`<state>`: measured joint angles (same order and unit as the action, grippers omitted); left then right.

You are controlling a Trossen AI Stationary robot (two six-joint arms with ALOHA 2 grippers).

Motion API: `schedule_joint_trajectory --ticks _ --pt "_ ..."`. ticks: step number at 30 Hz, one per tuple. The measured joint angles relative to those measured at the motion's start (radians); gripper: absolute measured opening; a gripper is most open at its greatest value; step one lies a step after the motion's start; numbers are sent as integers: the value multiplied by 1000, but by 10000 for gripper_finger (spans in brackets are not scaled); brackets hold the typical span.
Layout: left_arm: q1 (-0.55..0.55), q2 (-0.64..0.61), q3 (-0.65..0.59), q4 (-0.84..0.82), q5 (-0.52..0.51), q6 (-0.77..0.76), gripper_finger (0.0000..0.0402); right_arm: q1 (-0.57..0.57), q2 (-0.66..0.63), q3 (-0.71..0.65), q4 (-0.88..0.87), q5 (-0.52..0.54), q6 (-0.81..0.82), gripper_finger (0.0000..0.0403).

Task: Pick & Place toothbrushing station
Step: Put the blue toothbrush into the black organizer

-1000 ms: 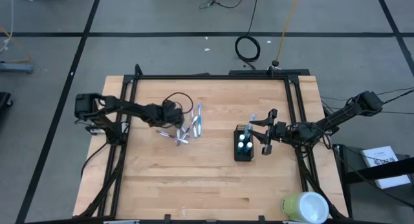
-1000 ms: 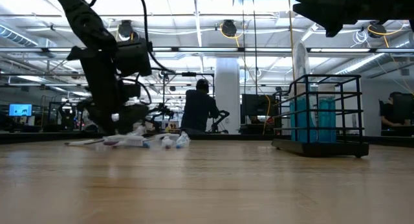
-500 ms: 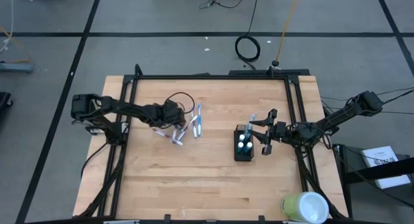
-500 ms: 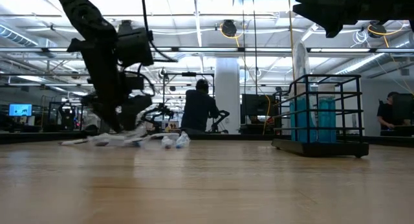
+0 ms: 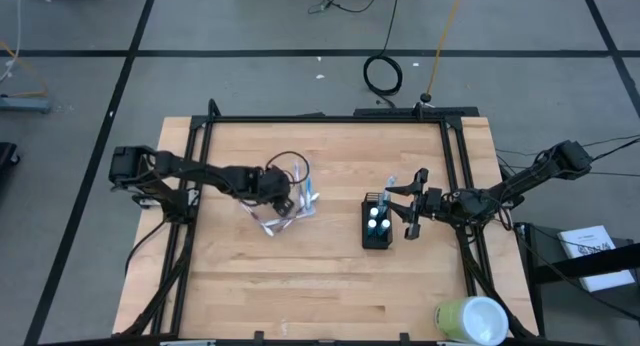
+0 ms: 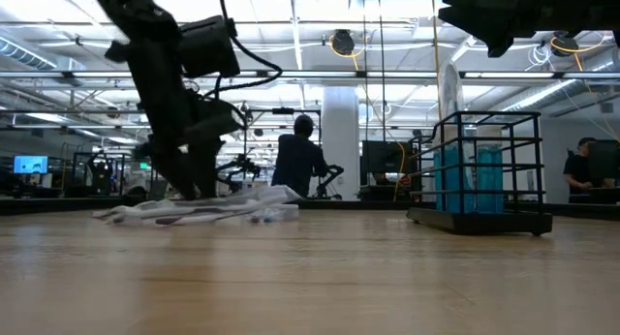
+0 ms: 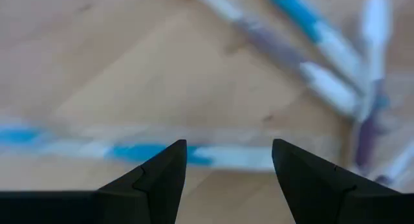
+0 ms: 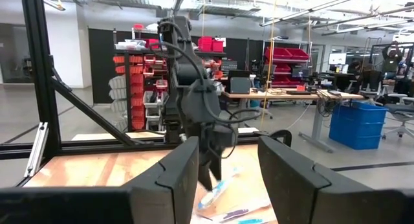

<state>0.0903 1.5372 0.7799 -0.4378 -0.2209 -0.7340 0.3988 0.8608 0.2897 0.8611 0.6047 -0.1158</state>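
Observation:
The black wire-mesh holder (image 5: 377, 234) stands right of the table's middle (image 6: 484, 175), with white-capped tubes (image 5: 377, 218) inside and a blue toothbrush (image 5: 390, 185) sticking up at its far end. Several blue-and-white toothbrushes (image 5: 272, 222) lie loose in a heap on the wood left of centre (image 6: 194, 212). My left gripper (image 5: 288, 204) hangs open, pointing steeply down over this heap; in its wrist view one toothbrush (image 7: 213, 157) lies flat across the gap between the fingers (image 7: 226, 143). My right gripper (image 5: 402, 208) waits open, raised beside the holder's right side (image 8: 226, 143).
A large yellow-green and white cylinder (image 5: 472, 321) stands at the table's near right corner. Black frame rails (image 5: 200, 146) run along the table's left, far and right sides. Bare wood lies between the heap and the holder. A person (image 6: 296, 166) sits in the room beyond the table.
My left gripper has travelled toward the table's right edge, across the heap toward the holder, rising slightly and turning at the wrist. It has stayed open. The loose toothbrushes under it have shifted a little. My right arm has kept still.

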Motion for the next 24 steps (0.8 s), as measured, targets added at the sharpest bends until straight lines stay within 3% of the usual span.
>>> schedule_joint_trajectory --ticks 5,11,24 --pt "-24 0 93 -289 -175 -141 234 0 0 0 -5 0 0 150" --pt "-20 0 84 -503 -222 -309 234 0 0 0 -24 0 0 150" --pt "73 8 -34 -328 -239 -287 234 0 0 0 -21 0 11 150"
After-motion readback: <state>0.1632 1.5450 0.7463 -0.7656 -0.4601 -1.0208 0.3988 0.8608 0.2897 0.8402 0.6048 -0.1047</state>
